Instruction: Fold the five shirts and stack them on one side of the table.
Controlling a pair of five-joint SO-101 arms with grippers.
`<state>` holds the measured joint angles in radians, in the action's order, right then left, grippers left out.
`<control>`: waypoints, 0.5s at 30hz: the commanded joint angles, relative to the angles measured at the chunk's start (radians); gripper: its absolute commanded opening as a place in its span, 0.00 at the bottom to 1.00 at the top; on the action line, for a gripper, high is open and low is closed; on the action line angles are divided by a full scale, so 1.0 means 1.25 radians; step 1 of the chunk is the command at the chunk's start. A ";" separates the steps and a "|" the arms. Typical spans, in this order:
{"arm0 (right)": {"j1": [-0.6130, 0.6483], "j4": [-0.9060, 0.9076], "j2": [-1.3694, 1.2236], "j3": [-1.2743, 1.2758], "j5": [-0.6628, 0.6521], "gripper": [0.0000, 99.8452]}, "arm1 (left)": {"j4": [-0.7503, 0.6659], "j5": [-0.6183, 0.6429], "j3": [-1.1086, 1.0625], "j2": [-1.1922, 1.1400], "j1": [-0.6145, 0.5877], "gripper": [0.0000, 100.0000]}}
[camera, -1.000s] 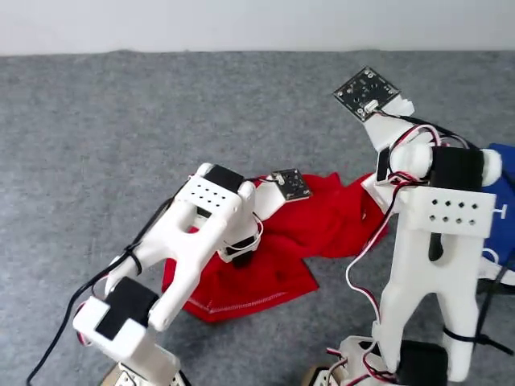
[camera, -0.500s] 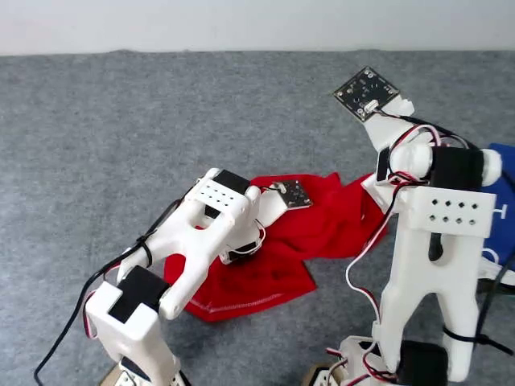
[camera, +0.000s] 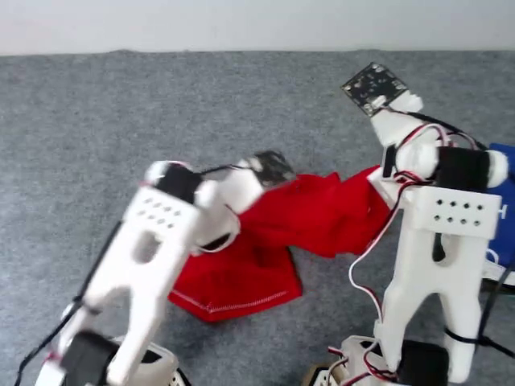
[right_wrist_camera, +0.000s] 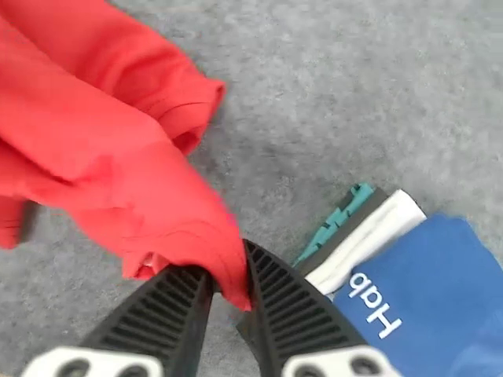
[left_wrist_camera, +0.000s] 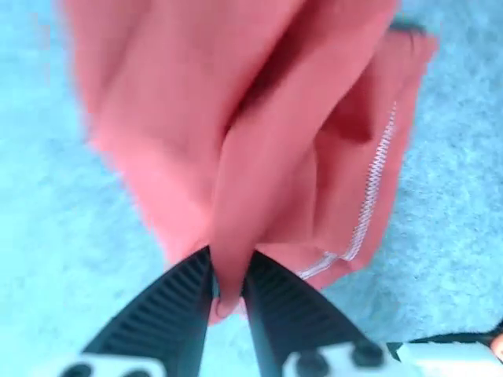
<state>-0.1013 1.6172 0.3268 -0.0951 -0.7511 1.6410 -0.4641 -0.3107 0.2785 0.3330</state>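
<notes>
- My left gripper [left_wrist_camera: 229, 265] and right gripper [right_wrist_camera: 228, 271] each pinch the red shirt [camera: 314, 213].
- Mid-fold, I judge (the stack [right_wrist_camera: 424, 314] sits nearby); next I must lay it flat, hem [camera: 233, 305] possibly bunched.

Left pincer [left_wrist_camera: 229, 255], right pincer [right_wrist_camera: 228, 265] both clamped on shirt [camera: 322, 217].

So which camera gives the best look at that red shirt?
The high view: it shows the red shirt nearly whole, strung between both arms with its hem on the table. The left wrist view shows a close fold pinched in the left gripper, the right wrist view a bunched edge in the right gripper.
</notes>
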 commanded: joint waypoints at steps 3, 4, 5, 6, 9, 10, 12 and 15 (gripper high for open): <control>-0.033 -0.003 0.034 -0.042 0.000 0.01 | 0.011 -0.002 0.023 0.207 -0.193 0.01; -0.036 -0.002 0.040 -0.063 0.000 0.01 | 0.010 -0.002 0.042 0.233 -0.230 0.01; -0.037 -0.002 0.047 -0.088 0.000 0.01 | 0.009 -0.002 0.068 0.258 -0.261 0.01; -0.035 -0.002 0.053 -0.120 0.000 0.01 | 0.009 -0.002 0.096 0.277 -0.288 0.01; -0.033 -0.002 0.061 -0.221 0.000 0.01 | 0.009 -0.002 0.208 0.300 -0.342 0.01; -0.026 -0.002 0.061 -0.257 -0.001 0.01 | 0.002 -0.002 0.251 0.300 -0.356 0.01; -0.021 -0.007 0.064 -0.319 -0.002 0.01 | -0.027 -0.002 0.327 0.300 -0.374 0.01; 0.006 -0.041 0.064 -0.416 -0.007 0.01 | -0.109 -0.002 0.417 0.300 -0.385 0.01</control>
<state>-0.1181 1.6080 0.3790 -0.4772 -0.7526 1.6011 -0.4641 0.0821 0.6237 -0.1212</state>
